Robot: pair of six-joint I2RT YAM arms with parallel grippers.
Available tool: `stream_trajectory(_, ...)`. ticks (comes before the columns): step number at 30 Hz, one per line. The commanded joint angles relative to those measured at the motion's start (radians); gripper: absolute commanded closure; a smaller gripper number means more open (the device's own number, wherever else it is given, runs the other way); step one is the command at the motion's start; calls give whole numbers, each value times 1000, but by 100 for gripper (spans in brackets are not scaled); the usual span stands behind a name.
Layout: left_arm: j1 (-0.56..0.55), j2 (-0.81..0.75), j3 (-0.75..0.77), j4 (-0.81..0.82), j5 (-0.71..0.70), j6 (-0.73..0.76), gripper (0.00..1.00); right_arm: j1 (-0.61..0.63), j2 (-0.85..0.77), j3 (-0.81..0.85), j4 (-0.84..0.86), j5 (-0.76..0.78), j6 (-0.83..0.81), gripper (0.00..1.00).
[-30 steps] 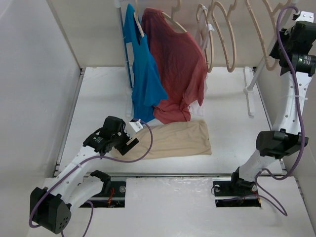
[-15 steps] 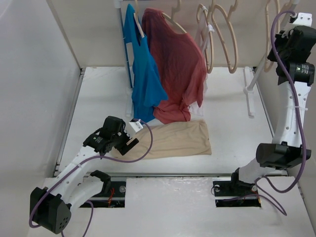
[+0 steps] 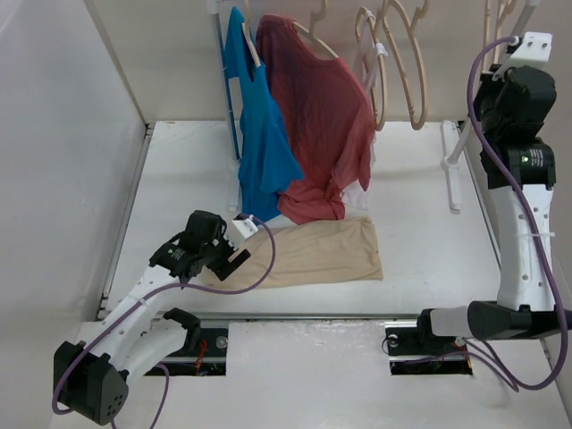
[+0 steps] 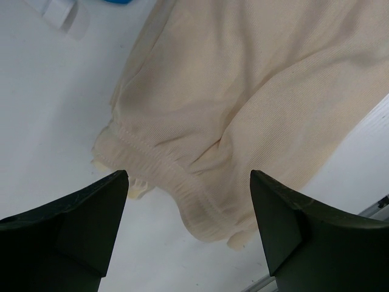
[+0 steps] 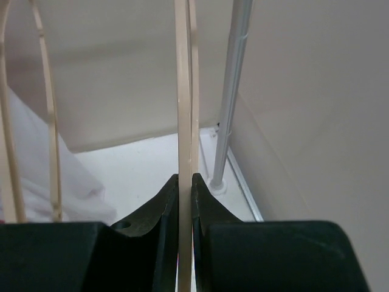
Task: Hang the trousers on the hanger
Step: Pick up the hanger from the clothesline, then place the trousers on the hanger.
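Two grippers, one spread and one pinching

The left gripper (image 4: 188,194) is seen with its fingers spread wide, hung just above the trousers (image 4: 243,91); whether the tips touch the cloth cannot be told. The trousers are laid flat and wrinkled on the white table (image 3: 179,179), near its front edge, with the gathered waistband framed between the two dark fingers in the left wrist view. From above, the far edge of the trousers is covered by the hem of a red T-shirt (image 3: 317,134), and a scrap of white garment (image 3: 357,197) is glimpsed beside it. A blue T-shirt (image 3: 259,143) is hung to the left of the red one.

The right gripper (image 5: 185,182) is raised at the far right corner, and its fingers are pressed together on the thin pale rim of the hanger (image 5: 182,91). The hanger is viewed edge-on there, so that only narrow upright strips are shown; its hook and shoulders are cut off by the top of the frame. In the overhead view the right fingertips are hidden behind the wrist body, and the held hanger is largely cropped. A white rack pole (image 5: 234,91) is stood just to the right of the held hanger, and further tan hangers (image 3: 407,71) are hung to the left.
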Motion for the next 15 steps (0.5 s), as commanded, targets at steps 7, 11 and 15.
stream_trajectory(7,2,-63,52,64,-85,-114,22,227,-303,-384,-101,170,334,100)
stream_trajectory(11,2,-98,99,87,-95,-144,22,330,-470,-548,-225,211,587,100)
stream_trajectory(15,2,-132,135,119,-21,-154,23,444,-543,-655,-412,222,827,100)
